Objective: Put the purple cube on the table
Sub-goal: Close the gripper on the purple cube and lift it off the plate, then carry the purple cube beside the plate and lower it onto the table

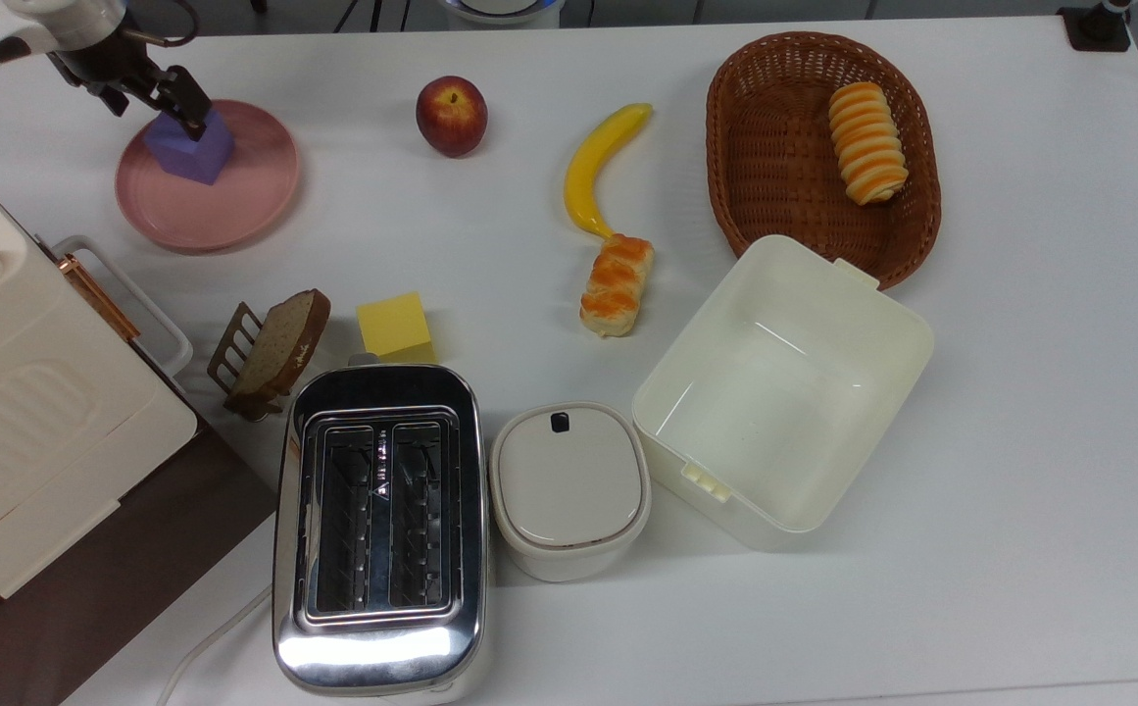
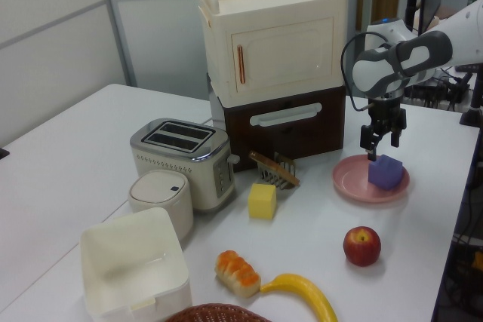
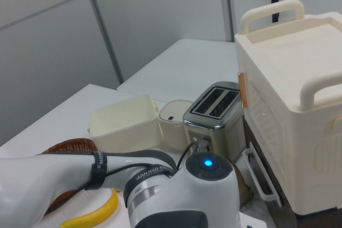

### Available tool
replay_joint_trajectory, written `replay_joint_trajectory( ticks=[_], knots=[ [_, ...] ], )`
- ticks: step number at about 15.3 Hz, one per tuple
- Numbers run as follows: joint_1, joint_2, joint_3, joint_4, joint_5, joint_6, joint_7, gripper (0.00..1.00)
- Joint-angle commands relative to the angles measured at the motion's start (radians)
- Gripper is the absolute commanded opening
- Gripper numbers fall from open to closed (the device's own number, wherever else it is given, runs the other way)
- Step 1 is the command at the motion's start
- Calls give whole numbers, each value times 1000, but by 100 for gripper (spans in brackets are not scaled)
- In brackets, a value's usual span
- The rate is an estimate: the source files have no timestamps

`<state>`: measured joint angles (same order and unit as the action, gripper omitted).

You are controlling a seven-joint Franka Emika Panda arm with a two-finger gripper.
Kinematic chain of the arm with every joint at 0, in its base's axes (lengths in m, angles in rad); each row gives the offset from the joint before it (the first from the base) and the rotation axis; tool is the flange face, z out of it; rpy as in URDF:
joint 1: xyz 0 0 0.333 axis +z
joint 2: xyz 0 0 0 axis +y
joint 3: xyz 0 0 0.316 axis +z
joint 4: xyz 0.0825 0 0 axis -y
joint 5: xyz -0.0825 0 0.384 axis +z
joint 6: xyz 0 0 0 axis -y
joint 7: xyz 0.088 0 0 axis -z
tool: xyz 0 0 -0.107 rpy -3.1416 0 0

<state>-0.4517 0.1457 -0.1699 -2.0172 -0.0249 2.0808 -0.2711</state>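
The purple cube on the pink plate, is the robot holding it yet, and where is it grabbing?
Not yet. The gripper is open, its fingers still above the purple cube, which sits on the pink plate.
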Motion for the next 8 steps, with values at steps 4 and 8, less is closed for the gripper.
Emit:
replay_joint_trajectory(
  ticks=[4,8],
  knots=[
    [8,-15,-13,-84,-6,107,-26,100],
    [8,-14,-13,-107,-23,133,-26,100]
  ],
)
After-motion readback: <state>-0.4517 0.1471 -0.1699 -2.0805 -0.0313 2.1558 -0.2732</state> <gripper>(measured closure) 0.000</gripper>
